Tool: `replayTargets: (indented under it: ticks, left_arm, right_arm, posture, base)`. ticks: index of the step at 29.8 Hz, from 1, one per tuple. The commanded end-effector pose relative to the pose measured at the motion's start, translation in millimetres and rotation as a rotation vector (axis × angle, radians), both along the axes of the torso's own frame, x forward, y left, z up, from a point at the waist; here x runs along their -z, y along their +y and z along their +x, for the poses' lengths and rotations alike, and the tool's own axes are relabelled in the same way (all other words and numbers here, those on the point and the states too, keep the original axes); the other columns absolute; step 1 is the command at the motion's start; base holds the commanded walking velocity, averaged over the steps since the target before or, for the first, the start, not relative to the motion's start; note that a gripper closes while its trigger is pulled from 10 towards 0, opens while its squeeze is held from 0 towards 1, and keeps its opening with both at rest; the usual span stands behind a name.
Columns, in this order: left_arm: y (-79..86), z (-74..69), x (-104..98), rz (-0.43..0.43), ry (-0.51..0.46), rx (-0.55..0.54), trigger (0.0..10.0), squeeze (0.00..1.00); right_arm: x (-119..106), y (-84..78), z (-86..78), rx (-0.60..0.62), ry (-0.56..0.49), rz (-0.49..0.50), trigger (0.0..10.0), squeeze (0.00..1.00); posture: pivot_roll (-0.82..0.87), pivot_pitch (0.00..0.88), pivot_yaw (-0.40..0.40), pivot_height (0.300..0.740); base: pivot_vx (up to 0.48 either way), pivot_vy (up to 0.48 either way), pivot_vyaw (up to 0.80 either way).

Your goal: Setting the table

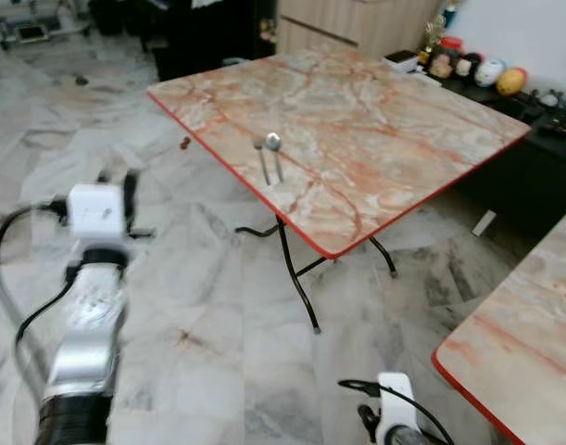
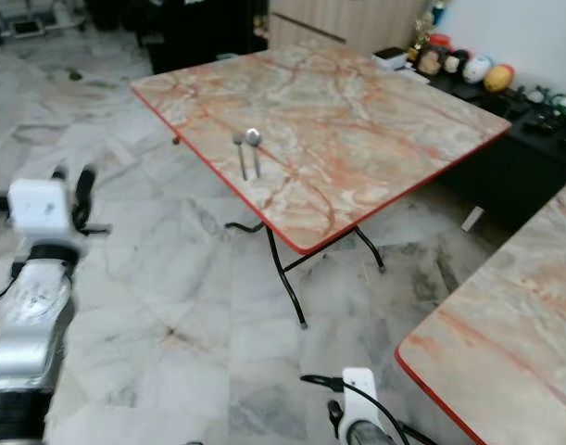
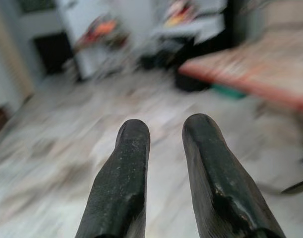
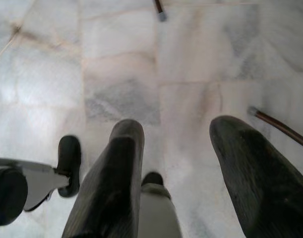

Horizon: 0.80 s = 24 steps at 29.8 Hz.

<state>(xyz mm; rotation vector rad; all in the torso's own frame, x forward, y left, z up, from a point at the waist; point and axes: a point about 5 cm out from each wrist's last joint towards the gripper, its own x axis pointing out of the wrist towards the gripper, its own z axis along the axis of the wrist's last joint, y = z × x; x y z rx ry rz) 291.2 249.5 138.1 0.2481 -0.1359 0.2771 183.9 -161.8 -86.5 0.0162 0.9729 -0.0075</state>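
Observation:
A square table (image 1: 384, 120) with a pink marble top and red rim stands ahead on thin black legs. Near its left front edge a fork (image 1: 261, 159) and a spoon (image 1: 275, 148) lie side by side. My left arm is raised at the left, well short of the table. Its gripper (image 3: 166, 126) is open by a narrow gap and holds nothing, with blurred floor beyond it. My right gripper (image 4: 176, 129) hangs low, pointing down at the floor. Its fingers (image 4: 126, 144) are spread wide and empty.
A second marble-topped table (image 1: 523, 343) juts in at the lower right. A low black cabinet (image 1: 533, 167) carrying colourful round objects (image 1: 491, 72) runs along the back right. Grey marble floor (image 1: 199, 306) lies between me and the table. A dark table leg (image 4: 280, 126) crosses the floor near my right gripper.

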Motion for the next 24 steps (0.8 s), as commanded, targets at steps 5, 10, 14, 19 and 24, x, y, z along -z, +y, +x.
replayTargets:
  ticks: [5,10,14,19,24]
  left_arm:
    - [13.3,-27.9,86,-0.147,0.318,-0.029,10.0,0.00]
    - [6.4,-46.2,133,-0.262,0.529,0.019,10.0,0.00]
    - [-5.7,-58.4,161,-0.329,0.663,0.065,10.0,0.00]
    - [-15.3,-67.1,179,-0.312,0.773,0.079,10.0,0.00]
    - [-27.3,-69.4,189,-0.307,0.846,0.104,10.0,0.00]
  right_arm:
    - [0,-5.1,-1.3,0.009,0.006,-0.003,10.0,0.00]
    - [0,-5.8,-0.8,0.010,0.005,-0.004,10.0,0.00]
    - [0,-6.4,-0.2,0.012,0.001,-0.008,10.0,0.00]
    - [-1,-7.0,0.3,0.023,-0.004,-0.015,10.0,0.00]
    - [-1,-7.3,0.1,0.035,-0.009,-0.021,10.0,0.00]
  posture:
    - [0.08,0.000,-0.067,0.740]
    - [0.08,0.000,-0.074,0.740]
    - [0.07,0.000,-0.075,0.740]
    - [0.07,0.000,-0.073,0.740]
    - [0.05,0.000,-0.060,0.740]
  base:
    - [0.000,0.000,0.13]
    - [0.000,0.000,0.00]
    - [0.000,0.000,0.00]
    - [0.000,0.000,0.00]
    - [0.000,0.000,0.00]
